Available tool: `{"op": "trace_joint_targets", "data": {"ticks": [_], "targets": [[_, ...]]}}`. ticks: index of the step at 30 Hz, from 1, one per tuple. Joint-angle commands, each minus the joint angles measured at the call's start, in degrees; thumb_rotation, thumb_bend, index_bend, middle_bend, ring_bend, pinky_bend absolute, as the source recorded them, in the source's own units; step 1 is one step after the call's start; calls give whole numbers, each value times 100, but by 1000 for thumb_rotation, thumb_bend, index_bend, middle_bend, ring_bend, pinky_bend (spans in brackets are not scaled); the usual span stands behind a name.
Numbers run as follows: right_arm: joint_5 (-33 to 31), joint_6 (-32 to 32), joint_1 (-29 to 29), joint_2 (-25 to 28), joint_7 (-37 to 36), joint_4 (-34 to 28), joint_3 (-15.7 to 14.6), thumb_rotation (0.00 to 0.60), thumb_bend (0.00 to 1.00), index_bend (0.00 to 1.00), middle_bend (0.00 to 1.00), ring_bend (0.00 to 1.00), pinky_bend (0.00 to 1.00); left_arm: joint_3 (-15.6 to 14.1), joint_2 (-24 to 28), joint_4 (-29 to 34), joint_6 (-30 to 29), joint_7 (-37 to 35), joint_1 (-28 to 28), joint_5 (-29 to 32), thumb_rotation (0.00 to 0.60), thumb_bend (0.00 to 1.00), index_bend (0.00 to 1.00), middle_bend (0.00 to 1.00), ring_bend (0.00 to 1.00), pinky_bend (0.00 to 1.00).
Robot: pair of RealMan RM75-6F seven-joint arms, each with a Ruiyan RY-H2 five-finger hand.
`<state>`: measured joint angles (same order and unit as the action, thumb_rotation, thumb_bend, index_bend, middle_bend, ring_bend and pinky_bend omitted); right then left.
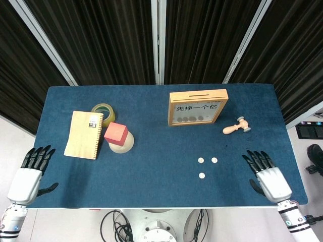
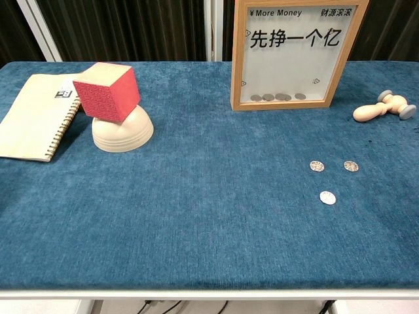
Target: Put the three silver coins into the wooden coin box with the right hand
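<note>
On blue velvety cloth [image 1: 151, 166]: round silver coins [image 1: 201, 175]

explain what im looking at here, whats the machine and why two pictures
It is a two-armed robot with finger hands, filmed by its own two cameras: one looks down from its head, one looks forward from its chest. The head view shows the left hand and the right hand open at the near edge of the blue table, holding nothing. On the table lie three silver coins, an upright wooden coin box, a small wooden mallet, a notebook, a tape roll and a red cube resting on a pale dome.
</note>
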<state>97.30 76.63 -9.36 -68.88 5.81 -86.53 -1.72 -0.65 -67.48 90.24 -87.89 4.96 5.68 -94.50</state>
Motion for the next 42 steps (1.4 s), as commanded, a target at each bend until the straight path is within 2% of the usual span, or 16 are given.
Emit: {"op": "trace_joint_targets", "data": {"ticks": [1, 6, 10, 15, 20, 29, 32, 36, 42], "targets": [[212, -299, -251, -225, 236, -9, -63, 600, 327, 0, 0, 0, 0, 0, 10, 9, -23, -8, -13, 6, 600, 39, 16, 0, 0, 0], [361, -645, -577, -548, 383, 122, -65, 600, 327, 0, 0, 0, 0, -15, 30, -5, -44, -26, -51, 40, 600, 40, 16, 0, 0, 0], [592, -591, -759, -881, 467, 466, -31, 600, 327, 6, 0, 0, 0, -21, 13, -64, 0, -90, -60, 106, 600, 44, 16, 0, 0, 0], [613, -697, -930, -1192, 220, 778, -78, 600, 327, 114, 0, 0, 0, -8, 0, -142, -5, -183, -63, 132, 600, 44, 16, 0, 0, 0], [514, -840, -1012, -1399, 116, 968, -140, 600, 327, 135, 0, 0, 0, 1, 11, -194, 17, -255, -58, 167, 600, 44, 16, 0, 0, 0], [430, -696, -1032, -1725, -130, 1291, -193, 600, 325, 274, 0, 0, 0, 1, -18, -291, 29, -361, -59, 190, 600, 43, 16, 0, 0, 0], [356, -683, -1042, -1771, -125, 1351, -178, 600, 262, 279, 0, 0, 0, 4, -11, -299, 15, -378, -61, 186, 600, 40, 16, 0, 0, 0], [262, -727, -1055, -1805, -92, 1365, -186, 600, 183, 227, 0, 0, 0, 3, -6, -306, 24, -379, -56, 184, 600, 40, 16, 0, 0, 0], [224, -708, -1086, -1878, -112, 1420, -208, 600, 151, 205, 0, 0, 0, 12, -12, -328, 52, -388, -38, 198, 600, 40, 16, 0, 0, 0]]}}
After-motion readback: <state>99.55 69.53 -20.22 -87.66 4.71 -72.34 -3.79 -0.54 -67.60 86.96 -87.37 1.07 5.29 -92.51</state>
